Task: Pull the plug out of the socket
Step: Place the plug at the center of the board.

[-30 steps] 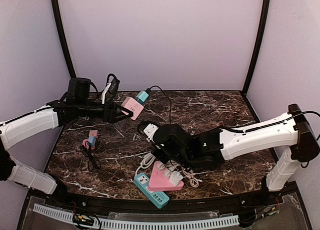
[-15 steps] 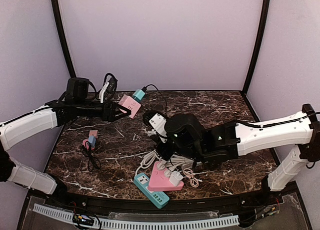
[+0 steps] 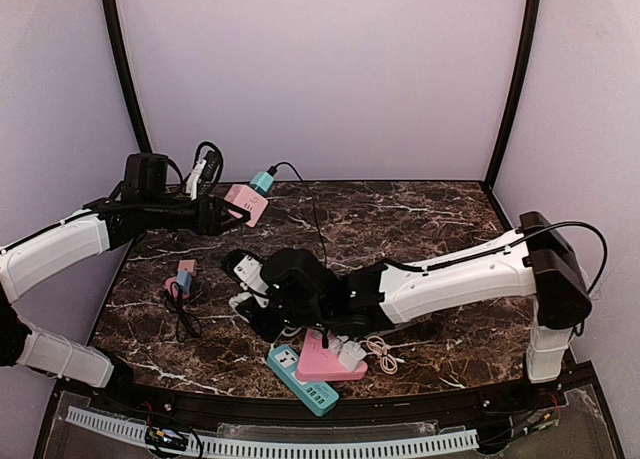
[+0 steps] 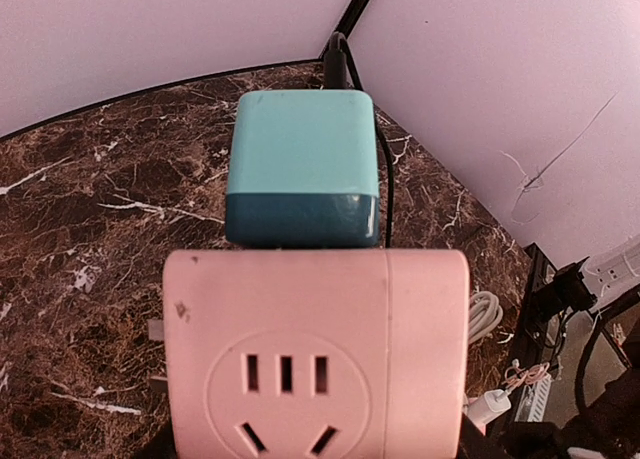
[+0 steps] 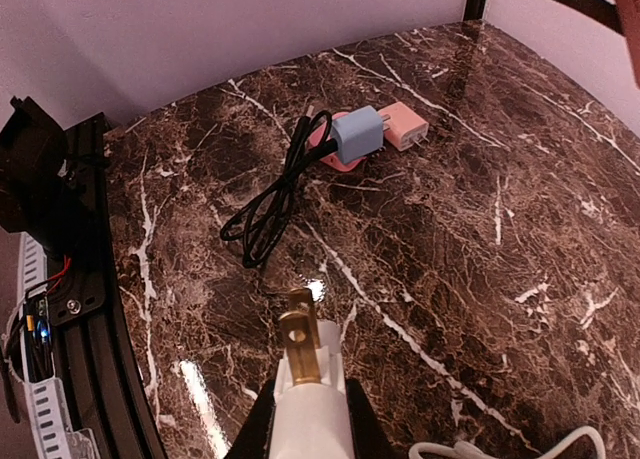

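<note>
Right wrist view: right pincer (image 5: pixel 308 434) clamps the freed white brass-pronged plug (image 5: pixel 305 384), probably due for setting down; left pincer (image 3: pixel 226 216) grips a pink socket cube (image 4: pixel 315 349).

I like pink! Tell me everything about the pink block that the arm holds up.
The pink socket cube looks like smooth plastic with rounded edges. One face has three slots above two slanted ones. A teal plug with a black cable is pushed into its far side. The left gripper holds it in its jaws above the marble table.
</note>
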`<state>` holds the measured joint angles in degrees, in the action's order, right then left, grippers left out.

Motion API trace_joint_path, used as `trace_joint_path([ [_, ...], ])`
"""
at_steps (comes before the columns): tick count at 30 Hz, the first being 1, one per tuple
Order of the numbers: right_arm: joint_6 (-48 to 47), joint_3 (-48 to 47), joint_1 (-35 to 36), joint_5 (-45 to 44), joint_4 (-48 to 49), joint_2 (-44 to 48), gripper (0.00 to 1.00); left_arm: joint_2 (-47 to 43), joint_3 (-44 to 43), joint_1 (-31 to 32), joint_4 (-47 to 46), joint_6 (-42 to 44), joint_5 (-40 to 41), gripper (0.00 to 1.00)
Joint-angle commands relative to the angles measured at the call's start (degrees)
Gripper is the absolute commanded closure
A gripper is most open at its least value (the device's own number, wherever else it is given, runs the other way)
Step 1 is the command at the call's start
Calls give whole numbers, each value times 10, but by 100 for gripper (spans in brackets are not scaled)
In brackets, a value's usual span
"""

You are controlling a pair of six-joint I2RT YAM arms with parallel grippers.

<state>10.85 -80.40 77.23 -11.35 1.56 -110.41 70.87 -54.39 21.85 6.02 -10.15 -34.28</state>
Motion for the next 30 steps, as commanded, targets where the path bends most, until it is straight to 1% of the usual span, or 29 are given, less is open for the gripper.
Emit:
trace_joint_path([
  [1,5,-50,-16,40,33,-57,99,-21,-18,-5,-20,2,7,99],
  [3,4,-74,-18,28,31,-85,95,-19,-18,-5,-22,0,4,99],
  [6,1,-108,-20,16,26,-124,92,-17,-16,-5,-26,-3,-1,99],
  [12,5,-153,-34,28,21,-180,85,-11,-15,-5,-30,-8,-8,99],
  [16,8,-172,-44,44,21,-202,75,-12,-16,-5,-31,-9,-8,99],
  [19,6,-183,-48,50,17,-216,69,-10,-15,-5,-31,-10,-10,99],
  [22,5,-185,-51,49,14,-222,60,-10,-16,-5,-30,-10,-10,99],
  [26,0,-171,-52,40,17,-208,53,-11,-15,-5,-29,-8,-9,99],
  [30,-14,-127,-51,36,42,-163,39,-16,-15,-5,-28,-5,-3,99],
])
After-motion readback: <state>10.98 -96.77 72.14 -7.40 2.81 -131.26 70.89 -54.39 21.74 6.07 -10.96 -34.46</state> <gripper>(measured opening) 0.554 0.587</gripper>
